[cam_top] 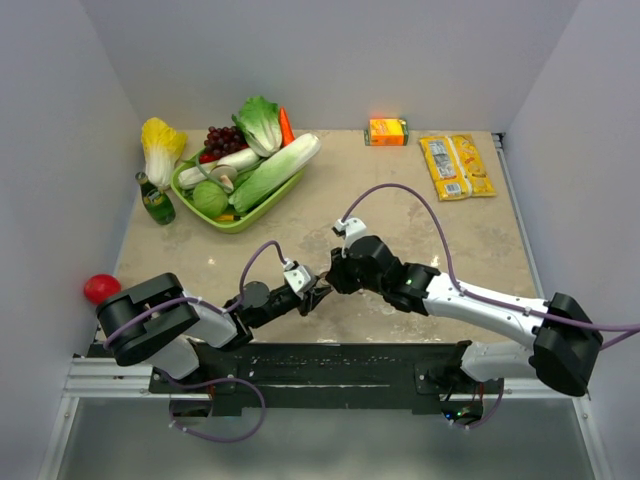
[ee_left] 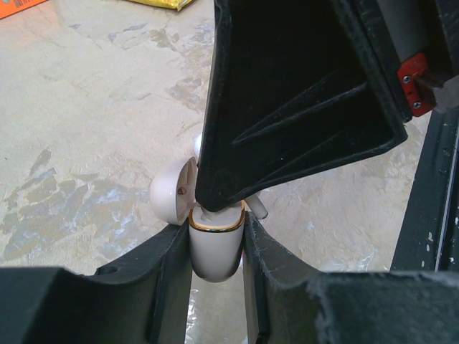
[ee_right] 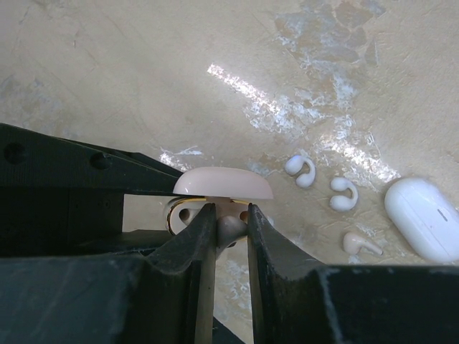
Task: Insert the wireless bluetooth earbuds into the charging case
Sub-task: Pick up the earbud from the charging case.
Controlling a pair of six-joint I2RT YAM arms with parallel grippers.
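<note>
My left gripper (ee_left: 216,235) is shut on the charging case (ee_left: 214,251), a cream-white case with a gold rim, held upright with its lid (ee_left: 172,193) hinged open. My right gripper (ee_right: 231,213) is shut on a small white earbud (ee_right: 232,229) and holds it at the case's open mouth, under the lid (ee_right: 224,183). In the left wrist view the right gripper's black finger (ee_left: 287,107) covers the opening, and a white stem (ee_left: 259,208) sticks out beside it. In the top view both grippers (cam_top: 312,295) (cam_top: 328,283) meet tip to tip near the table's front middle.
Two curved white earbuds (ee_right: 300,170) (ee_right: 344,193), a stemmed earbud (ee_right: 361,244) and a second white case (ee_right: 423,218) lie on the table to the right. Far back are a green vegetable tray (cam_top: 240,218), a bottle (cam_top: 155,200), an orange carton (cam_top: 387,131) and yellow packets (cam_top: 455,165).
</note>
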